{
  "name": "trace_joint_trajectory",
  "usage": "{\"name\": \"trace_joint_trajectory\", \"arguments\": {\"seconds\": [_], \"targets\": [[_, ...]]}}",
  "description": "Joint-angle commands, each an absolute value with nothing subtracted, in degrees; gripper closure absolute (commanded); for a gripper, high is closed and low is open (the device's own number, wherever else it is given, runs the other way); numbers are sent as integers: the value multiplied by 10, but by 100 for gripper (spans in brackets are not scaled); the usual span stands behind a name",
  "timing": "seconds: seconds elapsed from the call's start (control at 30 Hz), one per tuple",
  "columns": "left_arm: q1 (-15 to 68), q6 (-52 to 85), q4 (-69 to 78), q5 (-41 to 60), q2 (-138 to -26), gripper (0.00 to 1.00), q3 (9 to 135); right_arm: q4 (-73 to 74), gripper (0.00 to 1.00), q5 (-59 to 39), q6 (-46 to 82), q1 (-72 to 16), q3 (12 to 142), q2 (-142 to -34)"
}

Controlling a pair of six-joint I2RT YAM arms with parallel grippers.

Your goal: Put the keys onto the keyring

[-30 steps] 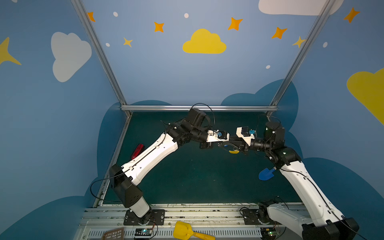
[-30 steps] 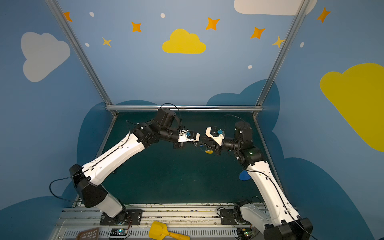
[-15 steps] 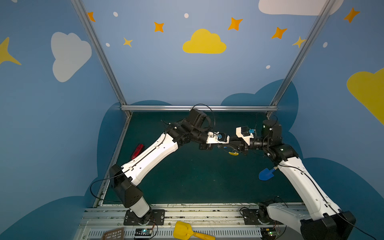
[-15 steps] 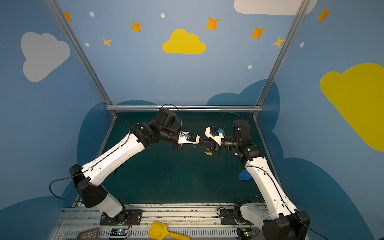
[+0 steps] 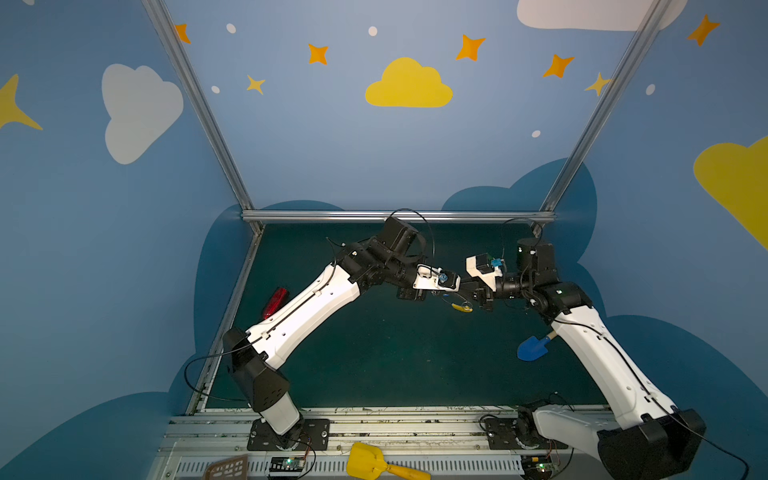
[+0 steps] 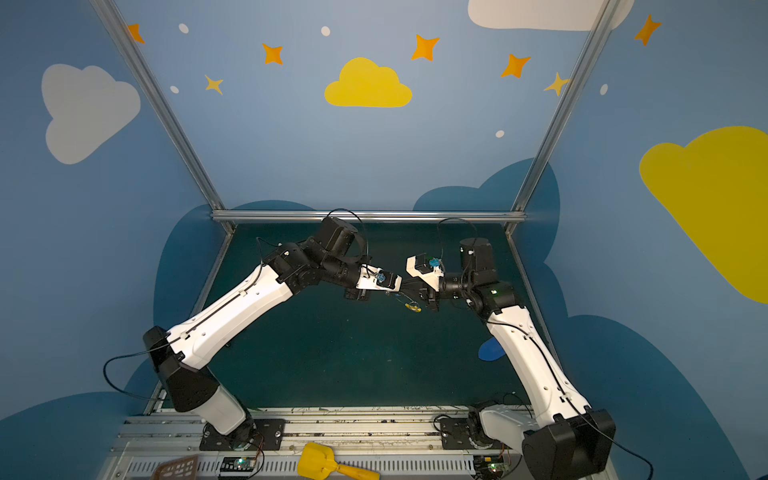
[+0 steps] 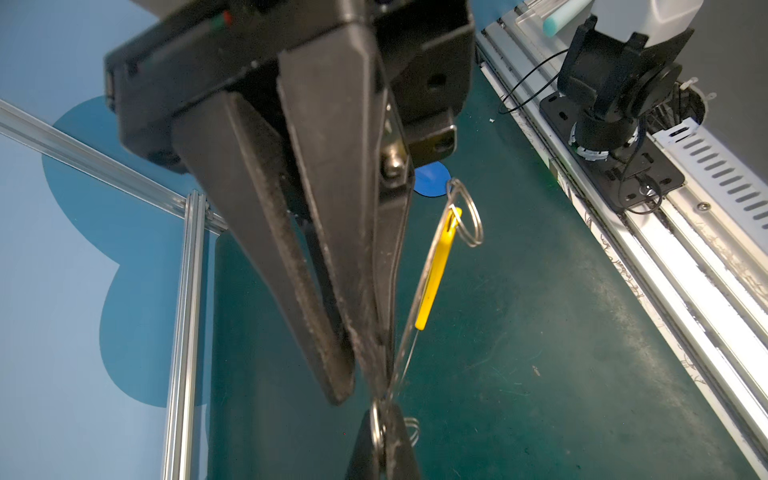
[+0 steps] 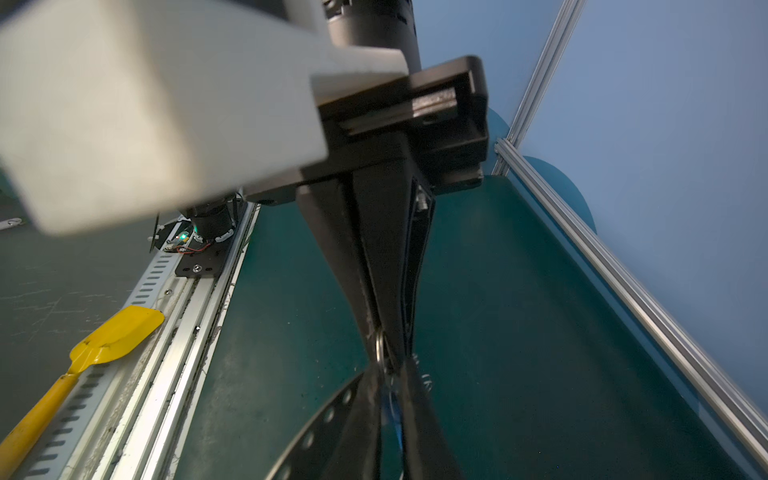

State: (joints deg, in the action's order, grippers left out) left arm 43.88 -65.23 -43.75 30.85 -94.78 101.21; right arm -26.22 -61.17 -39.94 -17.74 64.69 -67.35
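1. Two white-and-black robot arms reach in from the near corners and meet tip to tip, raised above the middle of a dark green worktop (image 5: 374, 357). The booth walls are blue, painted with clouds and stars.
2. Left end effector (image 8: 383, 347): its two black fingers are pressed together, pinching the thin wire of the keyring (image 7: 436, 266). A small metal ring sits right at its tips.
3. The keyring hangs in the air from that pinch, clear of the worktop. The left wrist view shows it almost edge-on: a thin grey wire with a yellow section and a small metal loop (image 7: 467, 216) at that section's far end. In both top views only the yellow arc (image 5: 462, 307) is easy to see, just below where the arms meet.
4. Right end effector (image 8: 392, 368): its fingers are closed together, tips touching the left one's tips. A blurred blue sliver between them is the tag of the keys (image 8: 392, 411); the silver key itself cannot be made out.
5. The keys are up in the air at the meeting point. Whether they are threaded onto the keyring cannot be told.
6. A blue toy shovel (image 5: 532, 348) lies on the worktop beside the right arm, well apart from the keyring.
7. A red object (image 5: 275, 302) lies near the worktop's left edge.
8. A yellow toy shovel (image 5: 365, 461) rests on the metal rail at the front.
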Motion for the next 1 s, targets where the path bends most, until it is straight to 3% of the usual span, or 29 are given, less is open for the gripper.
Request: {"name": "trace_joint_trajectory", "arguments": {"seconds": [0.0, 0.1, 0.43, 0.57, 0.63, 0.97], "targets": [[448, -659, -412, 325, -955, 97, 1038, -294, 94, -622, -411, -187, 658, -685], [449, -659, -412, 324, -956, 97, 1038, -295, 100, -622, -415, -187, 658, -689], [449, -651, -419, 325, -962, 97, 1045, -272, 100, -611, -415, -186, 642, -680], [449, -652, -408, 323, -953, 97, 1030, -214, 71, -574, -398, -179, 602, -650], [448, -651, -407, 324, -949, 97, 1027, -190, 63, -566, -386, -172, 586, -636], [450, -657, -384, 318, -931, 97, 1003, -223, 58, -615, -386, -149, 579, -630]]}}
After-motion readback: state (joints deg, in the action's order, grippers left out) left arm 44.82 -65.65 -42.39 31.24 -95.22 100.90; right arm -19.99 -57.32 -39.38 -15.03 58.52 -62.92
